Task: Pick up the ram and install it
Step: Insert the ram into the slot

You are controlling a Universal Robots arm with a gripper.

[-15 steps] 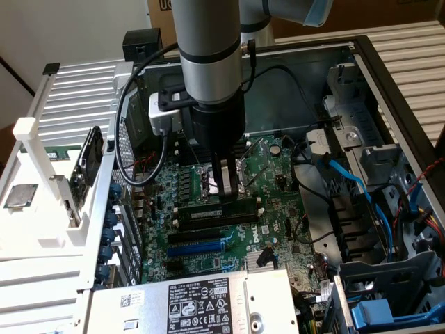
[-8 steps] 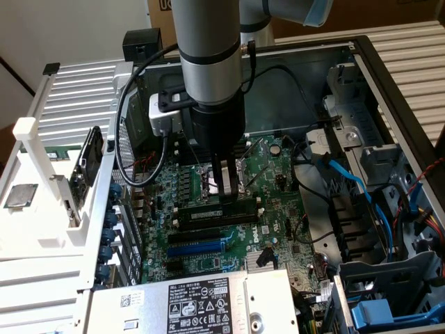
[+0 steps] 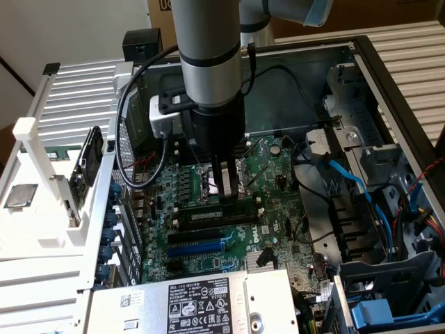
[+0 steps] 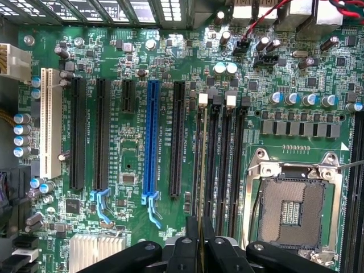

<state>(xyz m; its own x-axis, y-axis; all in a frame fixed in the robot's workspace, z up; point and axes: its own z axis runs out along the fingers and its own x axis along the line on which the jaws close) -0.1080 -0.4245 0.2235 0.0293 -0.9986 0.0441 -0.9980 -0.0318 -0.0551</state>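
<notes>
1. Open computer case (image 3: 389, 76) lies under the arm (image 3: 208, 69), its green board (image 4: 136, 153) facing up, with cables and a labelled power supply (image 3: 188, 303) around it.
2. Your claw (image 4: 200, 250) is clenched on the ram (image 4: 201, 170). In the wrist view the stick shows edge-on, as a thin line running out from between the two fingers (image 4: 185, 250).
3. That line runs along the row of black slots (image 4: 224, 165), between the blue slot (image 4: 152, 136) and the empty processor socket (image 4: 293, 210). It ends at a white latch (image 4: 203, 99).
4. By my reading, the pickup is done and you are in the install step, with the stick lined up over one slot. I cannot tell whether its lower edge touches the slot.
5. Seating it, in my judgement, calls for the stick to be parallel to the slot, then a straight, even push. A tilt could jam one end.
6. From the exterior view you get the arm's near-upright stance and how low the claw hangs over the board. From the wrist view you get the sideways line-up with the slot, which from outside is only partly hidden behind the claw.
</notes>
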